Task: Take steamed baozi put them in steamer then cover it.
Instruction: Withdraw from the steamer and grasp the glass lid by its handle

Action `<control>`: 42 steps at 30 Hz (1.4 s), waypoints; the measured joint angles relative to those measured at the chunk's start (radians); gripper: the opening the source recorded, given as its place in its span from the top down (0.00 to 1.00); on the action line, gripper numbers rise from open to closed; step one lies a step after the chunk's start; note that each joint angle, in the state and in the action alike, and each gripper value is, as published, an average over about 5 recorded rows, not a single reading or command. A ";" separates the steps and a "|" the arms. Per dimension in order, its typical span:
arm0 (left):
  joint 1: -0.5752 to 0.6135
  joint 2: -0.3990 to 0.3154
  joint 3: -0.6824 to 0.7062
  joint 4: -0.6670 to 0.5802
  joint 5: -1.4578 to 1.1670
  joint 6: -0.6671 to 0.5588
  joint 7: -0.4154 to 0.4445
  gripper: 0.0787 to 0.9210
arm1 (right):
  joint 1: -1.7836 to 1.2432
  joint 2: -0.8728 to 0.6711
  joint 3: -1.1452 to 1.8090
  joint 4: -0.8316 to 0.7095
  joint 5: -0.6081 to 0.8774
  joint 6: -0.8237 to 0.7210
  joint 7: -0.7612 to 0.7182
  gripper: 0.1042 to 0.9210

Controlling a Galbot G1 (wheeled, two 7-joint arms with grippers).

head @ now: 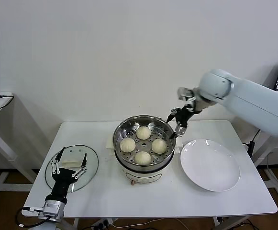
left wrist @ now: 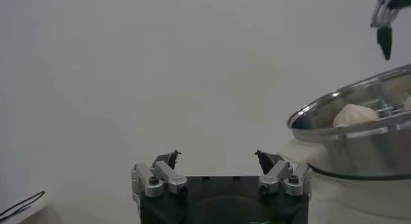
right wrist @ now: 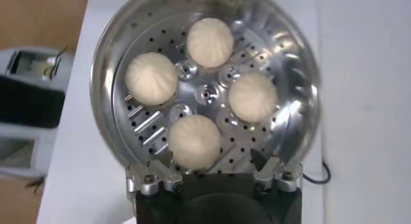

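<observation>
The steel steamer [head: 121, 129] stands mid-table on its cream base. Several cream-white steamed baozi [head: 143, 132] sit on its perforated tray, and the right wrist view shows them spread around the tray [right wrist: 209, 42]. My right gripper [head: 173, 127] hangs open over the steamer's right rim; in its own view [right wrist: 209, 158] it holds nothing, with four baozi [right wrist: 194, 142] on the tray beneath it. The glass cover [head: 88, 170] lies flat at the table's left. Above its white handle [head: 71, 162] my left gripper [head: 72, 157] stands open and empty, as its own view [left wrist: 217, 160] confirms.
A flat white plate [head: 209, 164] lies to the right of the steamer, with nothing on it. A power cord trails from the steamer's base. In the left wrist view the steamer [left wrist: 366, 148] rises close by. A side table stands at the far left.
</observation>
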 measured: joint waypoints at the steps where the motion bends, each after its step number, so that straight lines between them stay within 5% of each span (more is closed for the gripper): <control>1: -0.001 0.000 -0.001 -0.002 -0.001 0.004 -0.004 0.12 | -0.034 -0.018 0.049 0.005 0.009 0.012 0.020 0.12; 12: -0.021 -0.002 -0.018 -0.007 -0.022 0.036 -0.042 0.12 | -0.536 -0.128 0.635 0.109 0.164 0.217 0.449 0.12; 22: -0.034 -0.008 -0.008 0.003 -0.028 0.013 -0.048 0.12 | -1.081 -0.033 1.132 0.276 0.198 0.401 0.818 0.12; 42: -0.021 -0.001 -0.027 0.048 0.045 -0.041 -0.080 0.12 | -1.824 0.378 1.471 0.506 0.035 0.792 1.069 0.12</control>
